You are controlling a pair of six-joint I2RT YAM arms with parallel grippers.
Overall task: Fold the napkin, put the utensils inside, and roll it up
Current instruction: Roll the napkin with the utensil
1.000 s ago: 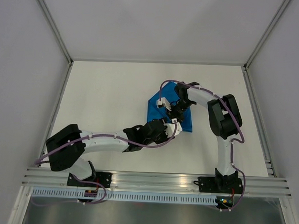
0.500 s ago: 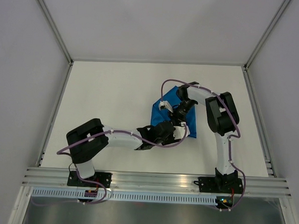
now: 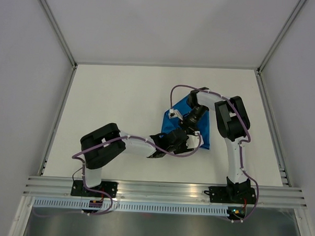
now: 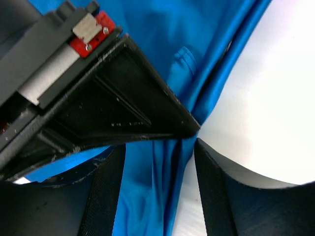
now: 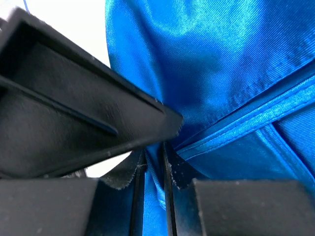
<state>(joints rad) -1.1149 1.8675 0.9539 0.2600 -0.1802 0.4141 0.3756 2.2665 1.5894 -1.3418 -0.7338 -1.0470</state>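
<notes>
The bright-blue napkin [image 3: 201,131] lies bunched and folded right of the table's middle, largely covered by both grippers. My right gripper [image 3: 192,119] is shut on a fold of the napkin [image 5: 231,73]; its jaws [image 5: 153,191] pinch a thin strip of cloth. My left gripper [image 3: 187,140] sits at the napkin's near edge. In the left wrist view its jaws [image 4: 158,194] stand apart, with a wrinkled fold of napkin [image 4: 162,162] between them and not pinched. The two grippers are almost touching. The knife is hidden.
The white table [image 3: 116,100] is walled by grey panels on the left, back and right. The left arm [image 3: 135,144] stretches low across the near middle. The right arm's elbow [image 3: 231,118] stands beside the napkin's right side.
The left arm has swung right and its gripper has closed in under the right gripper. The napkin has shifted right and toward the near side. The right gripper has moved slightly right with the cloth.
</notes>
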